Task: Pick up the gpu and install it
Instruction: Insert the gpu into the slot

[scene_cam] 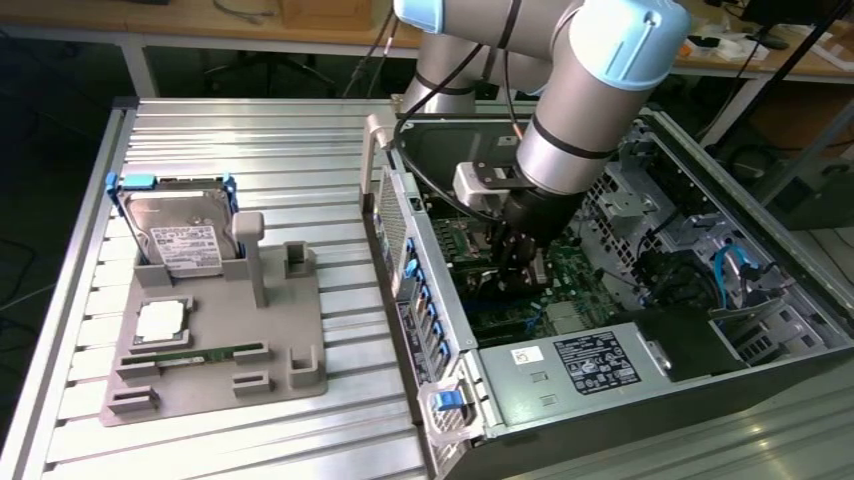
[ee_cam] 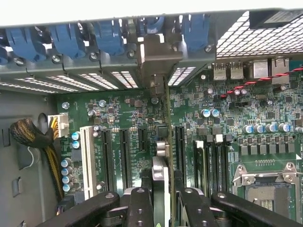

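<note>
Ext. view: arm (scene_cam: 587, 110) reaches down into the open PC case (scene_cam: 400, 200), which lies on its side on the slatted table (scene_cam: 267, 130). The gripper (scene_cam: 523, 262) is low over the motherboard (scene_cam: 567, 280), mid-case. The power supply (scene_cam: 587, 365) sits at the near end of the case. From here the card is prob. the dark sliver under the wrist, but we can't make it out for sure.

On the ext. view's left, well apart from the case, is a grey fixture tray (scene_cam: 280, 340). In it a hard drive (scene_cam: 180, 235) w/ blue rails stands upright, a processor chip (scene_cam: 160, 320) lies flat, and a green memory stick (scene_cam: 200, 353) stands on its long edge.

Wrist view gives what the ext. view hides. The gripper (ee_cam: 163, 196) is pinching the gpu (ee_cam: 161, 172): black fingers (ee_cam: 139, 208) press on both faces, and the card is seen edge-on, standing upright over the motherboard (ee_cam: 118, 109). Its far end runs toward the rear panel, below the row of blue latches (ee_cam: 109, 35). Dark expansion slots (ee_cam: 124, 158) flank it on both sides, w/ a white slot (ee_cam: 86, 161) further off. Whether the card's lower edge has met a slot we can't tell.

Also in wrist view: a yellow/black cable bundle (ee_cam: 33, 135) at the board's edge and the open CPU socket (ee_cam: 265, 189).
</note>
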Robot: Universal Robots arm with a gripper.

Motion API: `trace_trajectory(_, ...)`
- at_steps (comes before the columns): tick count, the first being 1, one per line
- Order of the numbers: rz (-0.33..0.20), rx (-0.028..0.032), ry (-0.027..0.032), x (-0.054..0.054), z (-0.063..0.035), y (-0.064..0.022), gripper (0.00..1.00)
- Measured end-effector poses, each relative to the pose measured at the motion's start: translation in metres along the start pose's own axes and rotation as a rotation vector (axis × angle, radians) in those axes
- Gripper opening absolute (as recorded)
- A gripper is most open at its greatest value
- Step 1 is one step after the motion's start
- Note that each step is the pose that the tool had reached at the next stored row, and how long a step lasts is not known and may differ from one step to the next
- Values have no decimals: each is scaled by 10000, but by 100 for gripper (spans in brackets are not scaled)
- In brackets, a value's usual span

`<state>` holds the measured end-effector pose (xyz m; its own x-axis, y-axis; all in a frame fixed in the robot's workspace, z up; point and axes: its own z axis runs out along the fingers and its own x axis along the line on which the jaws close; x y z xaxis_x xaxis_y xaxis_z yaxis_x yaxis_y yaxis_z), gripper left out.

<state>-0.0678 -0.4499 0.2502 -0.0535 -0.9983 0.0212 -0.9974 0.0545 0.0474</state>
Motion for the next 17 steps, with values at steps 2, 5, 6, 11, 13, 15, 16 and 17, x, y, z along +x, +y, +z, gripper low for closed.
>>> trace_trajectory(2,-55,1,4,-2,3,0,27)
trace_trajectory(5,-113,0,14,-2,29,-1,27)
trace_trajectory(6,-137,-2,21,-2,65,-3,27)
trace_trajectory(11,-172,-20,64,-8,77,-5,27)
trace_trajectory(13,-174,-4,26,-5,69,-3,27)
trace_trajectory(15,-175,1,14,-4,63,-3,27)
trace_trajectory(16,-175,1,13,-4,55,-3,27)
trace_trajectory(17,-176,6,2,-4,49,-2,27)
